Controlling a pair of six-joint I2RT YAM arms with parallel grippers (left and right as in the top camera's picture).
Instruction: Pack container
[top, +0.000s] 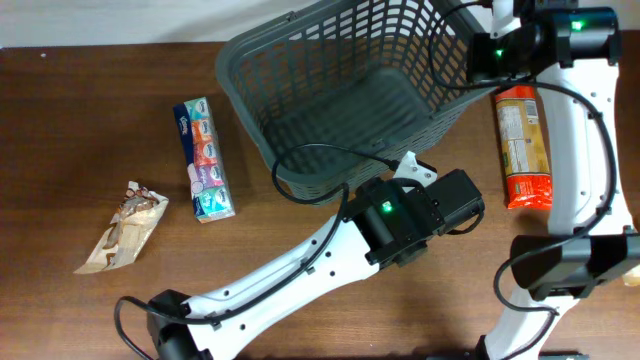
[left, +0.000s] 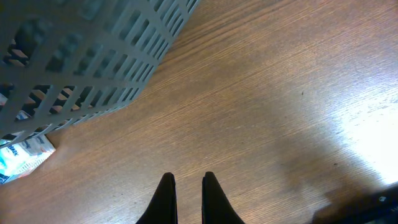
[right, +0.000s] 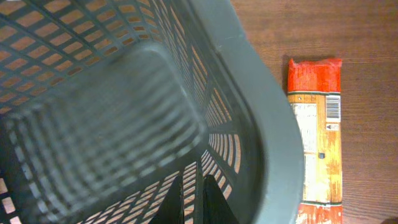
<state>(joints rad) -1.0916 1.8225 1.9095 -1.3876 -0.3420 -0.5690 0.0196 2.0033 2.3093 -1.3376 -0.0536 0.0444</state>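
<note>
well, the brown wooden table (top: 60, 130) carries everything. on its far middle part stands the large dark grey plastic basket with lattice sides (top: 345, 110), and its bottom is bare. as i judge, the packing has not begun: at least four goods lie outside it and all of them are left to do.

the left arm reaches across the table from the near side and ends beside the near right corner of the basket. the left gripper (left: 188, 186) looks down at bare wood, its jaws almost together with nothing between them. the right arm bends over the far right rim. the right gripper (right: 194, 199) points into the basket, its jaws closed to a thin slit, and i see nothing in them.

the long orange and yellow foil packet (top: 522, 145) lies just right of the basket. the colourful oblong tissue pack (top: 204, 160) lies near its left side. the crumpled brown snack wrapper (top: 125, 228) is further left, well apart.
</note>
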